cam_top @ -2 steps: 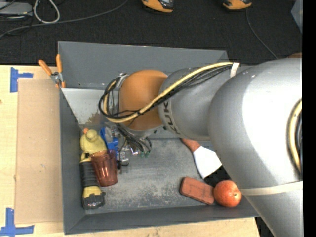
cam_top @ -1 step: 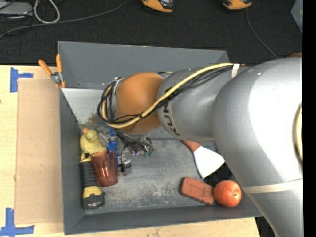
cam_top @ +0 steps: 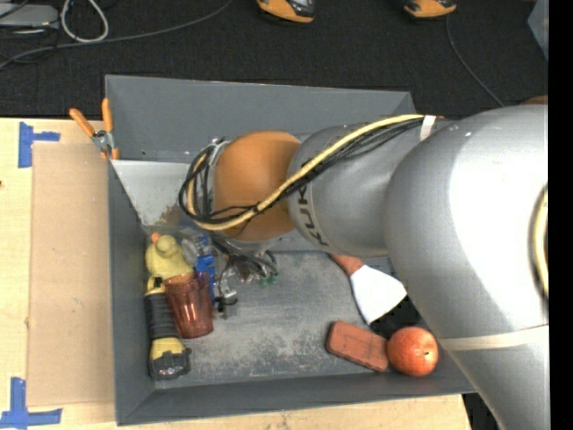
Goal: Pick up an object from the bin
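Observation:
My gripper (cam_top: pixel 231 280) hangs low at the left side of the bin, under the arm's orange cover. It is right beside a small blue thing (cam_top: pixel 206 263) and a reddish-brown see-through cup (cam_top: pixel 190 308) lying on its side. A yellow rubber duck (cam_top: pixel 165 258) sits just left of them. Below the duck, against the left wall, lies a black and yellow tool (cam_top: pixel 165 340). Whether anything is in the gripper's grasp is hidden.
A red brick-shaped block (cam_top: pixel 356 345) and a red apple (cam_top: pixel 413 350) lie near the front right corner. A white and orange flat piece (cam_top: pixel 376 292) lies above them, partly under the arm. The arm covers the bin's right half.

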`<control>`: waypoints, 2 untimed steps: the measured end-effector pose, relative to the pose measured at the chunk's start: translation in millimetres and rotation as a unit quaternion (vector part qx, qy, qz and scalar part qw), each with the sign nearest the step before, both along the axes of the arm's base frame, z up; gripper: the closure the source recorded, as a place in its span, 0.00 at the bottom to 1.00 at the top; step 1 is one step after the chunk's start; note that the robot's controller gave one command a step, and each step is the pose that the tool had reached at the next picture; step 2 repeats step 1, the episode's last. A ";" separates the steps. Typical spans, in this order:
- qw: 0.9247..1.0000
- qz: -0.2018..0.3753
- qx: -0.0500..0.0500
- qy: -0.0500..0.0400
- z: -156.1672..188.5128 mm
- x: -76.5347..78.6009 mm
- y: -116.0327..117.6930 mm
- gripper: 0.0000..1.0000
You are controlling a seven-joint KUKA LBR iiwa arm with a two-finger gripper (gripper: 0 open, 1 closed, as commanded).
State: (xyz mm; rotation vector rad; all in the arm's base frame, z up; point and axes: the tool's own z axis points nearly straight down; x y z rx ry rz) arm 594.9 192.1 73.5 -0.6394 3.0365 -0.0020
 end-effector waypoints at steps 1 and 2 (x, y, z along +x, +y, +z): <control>1.000 0.008 -0.008 -0.008 3.8 -31.3 22.0 0.00; 1.000 0.008 -0.008 -0.008 3.8 -31.3 22.0 0.00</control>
